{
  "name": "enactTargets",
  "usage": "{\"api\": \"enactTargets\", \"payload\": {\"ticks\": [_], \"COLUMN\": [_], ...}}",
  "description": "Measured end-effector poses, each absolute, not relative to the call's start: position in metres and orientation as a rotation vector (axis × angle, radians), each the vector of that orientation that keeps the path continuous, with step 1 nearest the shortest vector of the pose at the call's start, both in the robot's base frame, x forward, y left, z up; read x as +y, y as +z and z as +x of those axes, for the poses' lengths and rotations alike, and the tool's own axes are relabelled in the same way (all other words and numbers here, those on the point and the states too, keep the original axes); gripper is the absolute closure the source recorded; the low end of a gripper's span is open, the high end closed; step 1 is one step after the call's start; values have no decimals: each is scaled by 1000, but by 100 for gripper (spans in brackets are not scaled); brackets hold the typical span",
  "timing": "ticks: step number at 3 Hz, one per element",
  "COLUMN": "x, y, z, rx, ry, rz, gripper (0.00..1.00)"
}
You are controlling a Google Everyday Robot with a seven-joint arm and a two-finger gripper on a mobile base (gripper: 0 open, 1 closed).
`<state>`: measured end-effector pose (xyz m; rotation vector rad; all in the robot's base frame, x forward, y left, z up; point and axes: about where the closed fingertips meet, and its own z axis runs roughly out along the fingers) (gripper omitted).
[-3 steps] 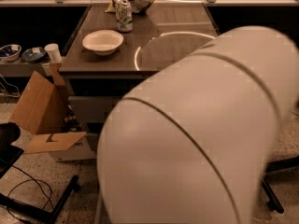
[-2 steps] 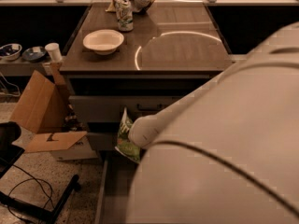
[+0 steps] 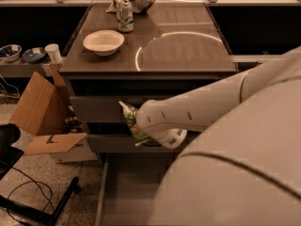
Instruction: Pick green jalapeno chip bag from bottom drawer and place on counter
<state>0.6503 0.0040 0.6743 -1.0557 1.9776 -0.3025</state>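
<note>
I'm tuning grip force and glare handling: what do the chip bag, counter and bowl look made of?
The chip bag, held by the gripper before the drawer fronts: thin glossy plastic film, judging by crinkles and sheen. The counter: glossy laminate or coated wood, likely; it mirrors a curved light. The bowl: matte white, ceramic or plastic, unclear.

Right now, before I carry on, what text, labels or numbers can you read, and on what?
None is legible.
green jalapeno chip bag, held by the gripper before the drawer fronts: lettering blurred.
soda can on the counter: print blurred.
wrist sticker: too small.
cardboard box: dark mark, unreadable.
</note>
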Motion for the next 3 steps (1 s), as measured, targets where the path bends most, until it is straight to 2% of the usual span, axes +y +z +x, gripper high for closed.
{"api": "enactTargets", "payload": {"ticks": [1, 3], "x": [4, 45], "y": [674, 733], "z": [650, 619], "rx": [1977, 1747], "ry": [-302, -174], "rz": [-1056, -1224], "gripper": [100, 100]}}
